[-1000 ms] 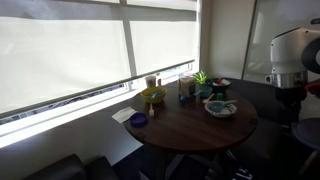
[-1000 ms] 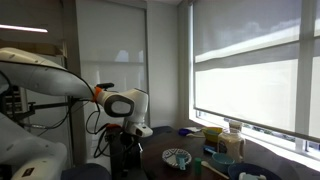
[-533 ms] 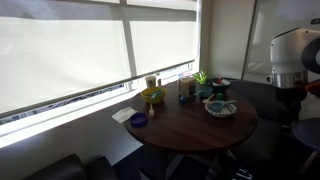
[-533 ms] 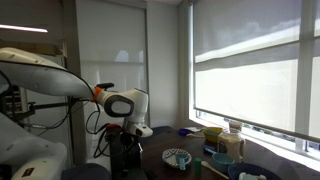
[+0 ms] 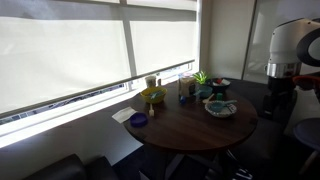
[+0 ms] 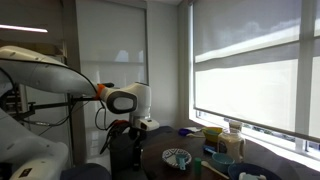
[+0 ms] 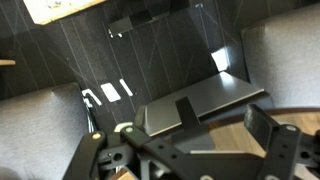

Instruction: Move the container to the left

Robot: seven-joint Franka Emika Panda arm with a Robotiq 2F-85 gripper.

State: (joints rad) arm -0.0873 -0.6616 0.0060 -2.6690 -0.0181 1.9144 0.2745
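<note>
A round dark wooden table (image 5: 185, 122) was noted, with the white robot arm (image 5: 290, 45) stationed beyond its edge. The upright, pale-lidded, dark-bodied cylindrical container (image 5: 184, 90) was set windowward, well apart from the black gripper (image 7: 180, 135), jaws spread and empty

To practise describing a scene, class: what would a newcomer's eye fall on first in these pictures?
The big white robot arm dominates an exterior view, off to the side of the round dark table. That table, by bright blinded windows, is crowded with bowls, with the container near its window edge.
</note>
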